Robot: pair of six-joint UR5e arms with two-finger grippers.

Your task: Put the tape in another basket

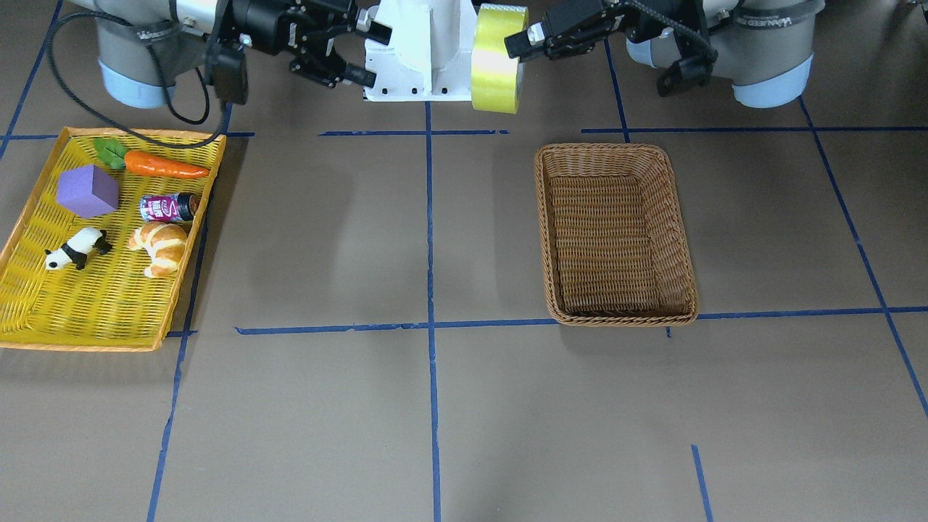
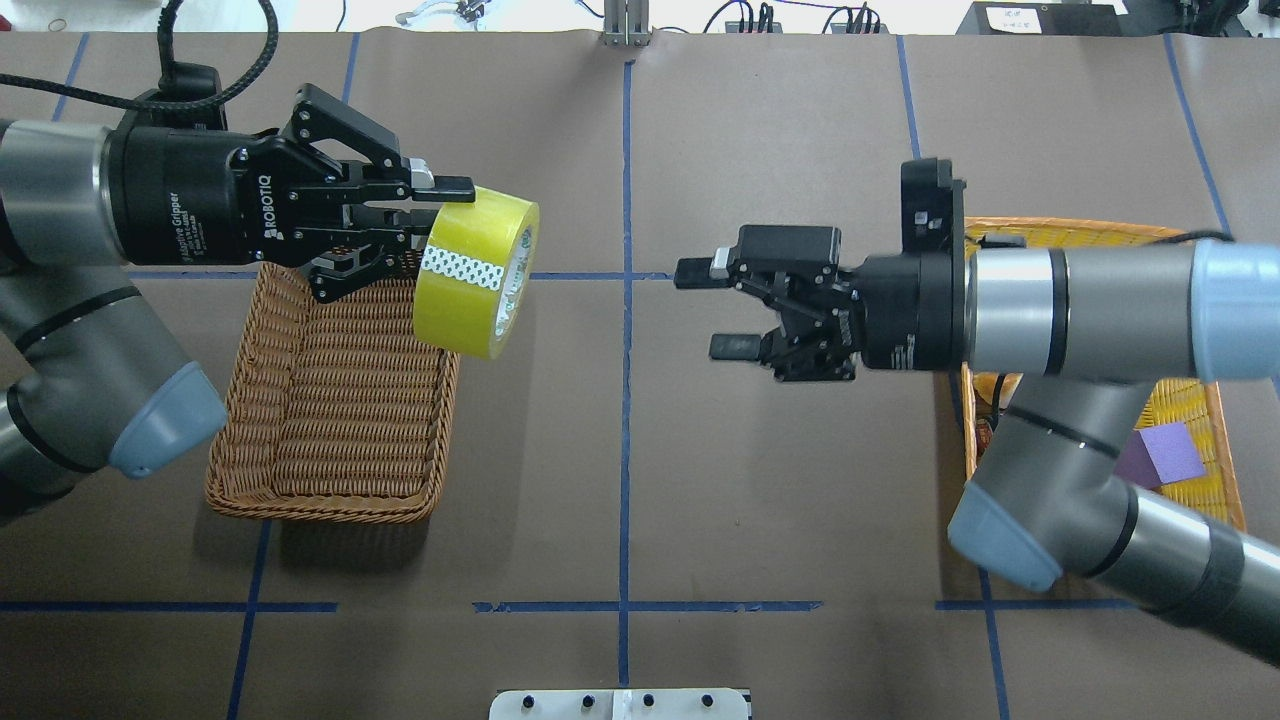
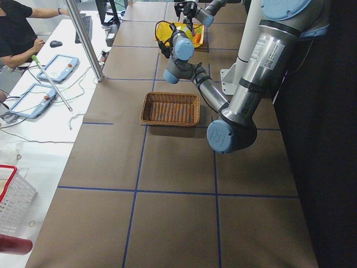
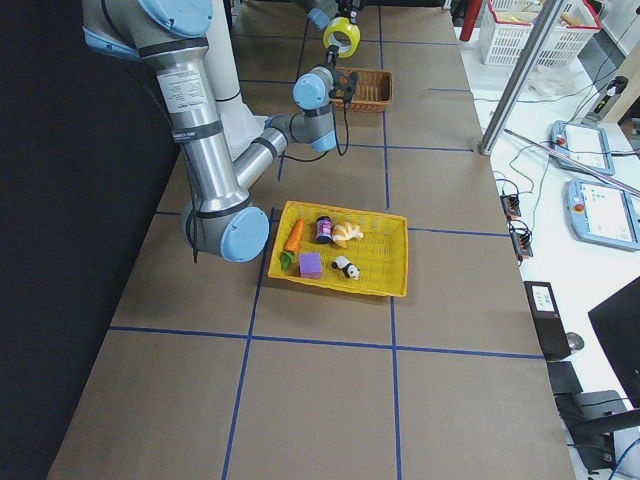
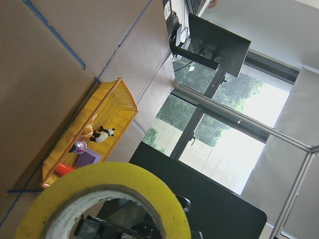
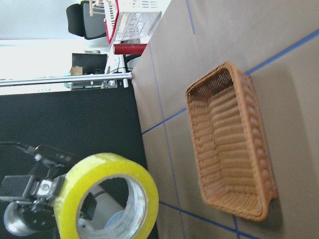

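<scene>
The tape [image 2: 475, 272], a wide yellow-green roll, hangs in the air at the inner far corner of the brown wicker basket [image 2: 330, 400]. My left gripper [image 2: 430, 215] is shut on the roll's wall and holds it on edge. The front view shows the tape [image 1: 496, 61] held well above the table by my left gripper [image 1: 518, 43], beyond the empty basket [image 1: 616, 232]. My right gripper [image 2: 707, 308] is open and empty, pointing at the tape from across the table's middle. The tape fills the bottom of the left wrist view [image 5: 109, 184] and shows in the right wrist view [image 6: 107, 199].
The shallow yellow tray [image 1: 109, 290] lies under my right arm, holding a carrot [image 1: 165, 165], a purple cube [image 1: 87, 190], a small can [image 1: 168, 207], a croissant [image 1: 159, 246] and a panda figure [image 1: 76, 249]. The white robot base [image 1: 428, 51] stands between the arms.
</scene>
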